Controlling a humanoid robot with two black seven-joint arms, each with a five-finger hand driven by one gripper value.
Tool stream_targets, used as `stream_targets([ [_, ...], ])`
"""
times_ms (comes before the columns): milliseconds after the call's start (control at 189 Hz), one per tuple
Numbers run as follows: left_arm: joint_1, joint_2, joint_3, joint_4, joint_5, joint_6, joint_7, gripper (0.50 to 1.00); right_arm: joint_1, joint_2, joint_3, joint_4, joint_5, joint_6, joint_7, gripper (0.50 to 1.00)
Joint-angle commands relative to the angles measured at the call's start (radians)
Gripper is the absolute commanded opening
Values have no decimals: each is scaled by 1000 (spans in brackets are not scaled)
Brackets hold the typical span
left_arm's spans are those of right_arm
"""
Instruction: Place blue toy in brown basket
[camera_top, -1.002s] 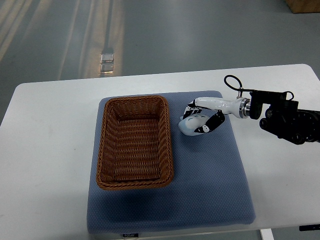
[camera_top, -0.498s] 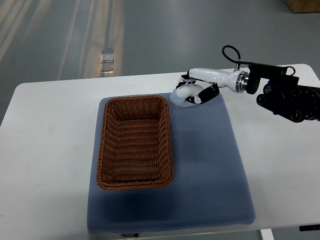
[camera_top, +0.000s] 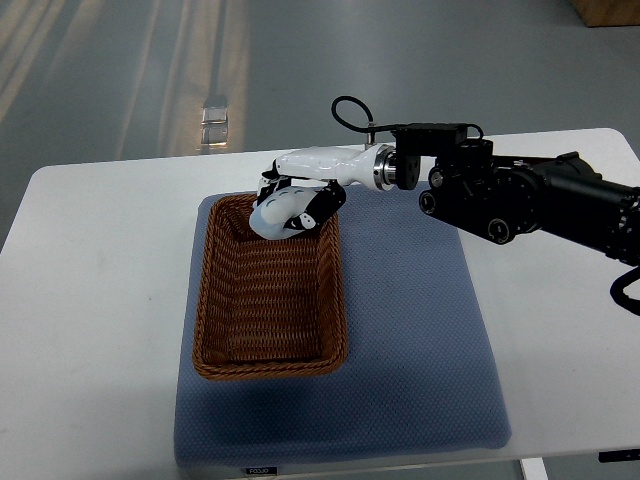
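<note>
Right hand: your right hand (camera_top: 295, 205) is curled around the blue toy (camera_top: 277, 214), fingers wrapped over its top and sides. The arm comes in from the right edge and reaches across the far part of the counter (camera_top: 100, 260).

Left hand: not visible anywhere in the top view.

Blue toy: a pale blue, rounded thing, partly covered by the fingers, so you cannot make out its full shape. It is held above the far end of the brown basket (camera_top: 270, 285), just inside the far rim. It looks clear of the woven floor, though from this steep angle you cannot be sure how high it hangs.

Brown basket: a rectangular wicker basket lying on the left part of the blue mat (camera_top: 420, 340), long side running from the far edge of the counter toward the near edge. Nothing lies in it that you can see.

Done, as far as it shows: the toy is grasped, lifted and carried over the basket opening.

Left to do: lower the toy into the basket, let the fingers go, and draw the hand back out to the right.

Watch for: the toy sits close to the far rim, so I would judge a release slightly nearer the basket's middle safer than dropping it here.
</note>
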Motion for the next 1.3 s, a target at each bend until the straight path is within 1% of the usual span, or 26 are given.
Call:
stream_targets([
  [0,0,0,0,0,0,-1,0,1000,-3,45,-17,-25,0,-4,0,731],
  [27,2,0,0,0,0,-1,0,1000,-6,48,-21,-26,0,-8,0,752],
  [64,2,0,-2,0,0,-1,0,1000,-8,51,-27,-28,0,-10,0,762],
  [90,2,0,-2,0,0,-1,0,1000,-9,53,-32,-31,0,-13,0,782],
  [154,2,0,-2,2,0,-1,0,1000,-11,53,-34,-38,0,-13,0,801],
  [175,2,0,-2,2,0,-1,0,1000,-11,53,-34,-40,0,-13,0,815],
  [180,2,0,-2,2,0,1,0,1000,-11,53,-34,-40,0,-13,0,825],
  [207,2,0,-2,0,0,-1,0,1000,-12,53,-34,-40,0,-13,0,840],
  [223,2,0,-2,0,0,-1,0,1000,-12,53,-32,-40,1,-13,0,858],
  [260,2,0,0,0,0,-1,0,1000,-12,53,-32,-40,1,-13,0,872],
  [297,2,0,-2,0,0,-1,0,1000,-12,55,-32,-40,1,-13,0,897],
  [488,2,0,0,0,0,1,0,1000,-23,44,-11,-40,49,-25,-11,899],
  [610,2,0,0,0,0,-1,0,1000,-37,22,9,-40,162,-100,-34,899],
  [689,0,0,0,0,0,-1,0,1000,-51,-16,35,-40,233,-148,-72,899],
  [731,0,0,1,0,0,-1,0,1000,-61,-33,60,-40,266,-163,-87,899],
  [806,0,0,3,0,0,-1,0,1000,-81,-48,117,-40,312,-169,-101,899],
  [901,0,0,3,0,0,-1,0,1000,-121,-74,204,-38,366,-160,-130,899],
  [1034,0,0,5,0,0,-1,0,1000,-193,-127,316,-34,429,-137,-140,899],
  [1208,0,0,3,0,0,-1,0,1000,-292,-179,431,-28,553,-59,-141,899],
  [1293,-2,0,5,0,0,-1,0,1000,-344,-208,488,-26,645,4,-147,899],
])
